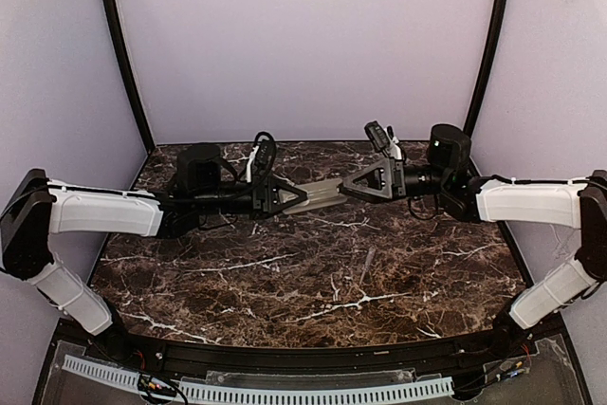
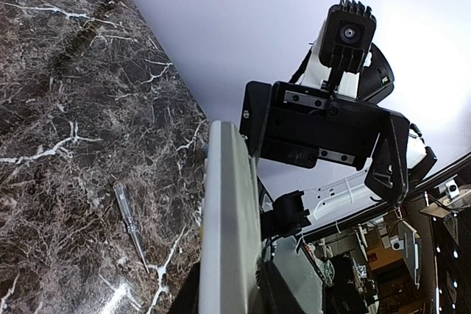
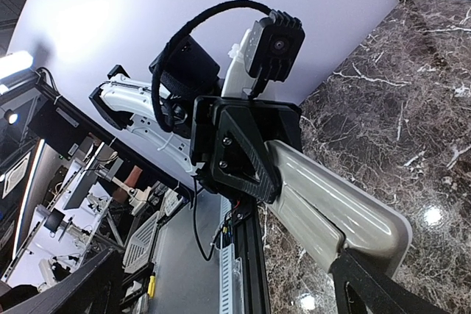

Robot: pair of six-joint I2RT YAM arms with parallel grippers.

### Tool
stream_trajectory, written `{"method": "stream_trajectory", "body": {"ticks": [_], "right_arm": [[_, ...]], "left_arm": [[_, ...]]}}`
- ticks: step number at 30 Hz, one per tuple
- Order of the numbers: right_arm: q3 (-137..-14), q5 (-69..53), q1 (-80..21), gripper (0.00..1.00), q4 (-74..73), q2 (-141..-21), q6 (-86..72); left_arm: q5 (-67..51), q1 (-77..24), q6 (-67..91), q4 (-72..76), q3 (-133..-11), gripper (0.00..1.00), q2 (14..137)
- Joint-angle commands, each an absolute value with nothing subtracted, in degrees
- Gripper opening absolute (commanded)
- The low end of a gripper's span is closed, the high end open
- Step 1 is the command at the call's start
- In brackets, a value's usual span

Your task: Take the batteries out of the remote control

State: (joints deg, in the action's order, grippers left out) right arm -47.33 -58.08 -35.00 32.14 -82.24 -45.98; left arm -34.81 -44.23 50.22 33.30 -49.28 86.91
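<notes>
My left arm and right arm wear white shells with black joints. The left gripper and right gripper have black triangular frames. A black cable loops by the finned wrist camera.

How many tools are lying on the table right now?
1: a thin screwdriver lies flat on the bare table, touching nothing. Others could be hidden beneath the remote.

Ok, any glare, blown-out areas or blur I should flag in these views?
Top external: even soft light, no harsh glare on the table. Left wrist: the wall washes out at right; the remote control looms close and slightly soft. Right wrist: two hotspots on the table, a bright lamp far left.
</notes>
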Motion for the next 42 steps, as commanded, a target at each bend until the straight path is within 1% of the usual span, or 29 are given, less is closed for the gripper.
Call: {"method": "stream_trajectory", "body": {"ticks": [1, 9, 42], "right_arm": [[-46.09, -64.11, -37.52, 0.99, 30.57, -84.74, -48.33], [-46.19, -65.13, -37.69, 0.99, 31.94, -84.81, -49.49], [-48.56, -65.92, -39.53, 0.99, 32.07, -86.37, -50.01]], "left_arm": [[-40.83, -45.89, 49.93, 49.88, -51.27, 0.0, 86.53], [-40.67, -45.71, 50.32, 50.34, -50.62, 0.0, 87.68], [-34.5, -44.66, 46.94, 41.51, -47.59, 0.0, 88.32]]}}
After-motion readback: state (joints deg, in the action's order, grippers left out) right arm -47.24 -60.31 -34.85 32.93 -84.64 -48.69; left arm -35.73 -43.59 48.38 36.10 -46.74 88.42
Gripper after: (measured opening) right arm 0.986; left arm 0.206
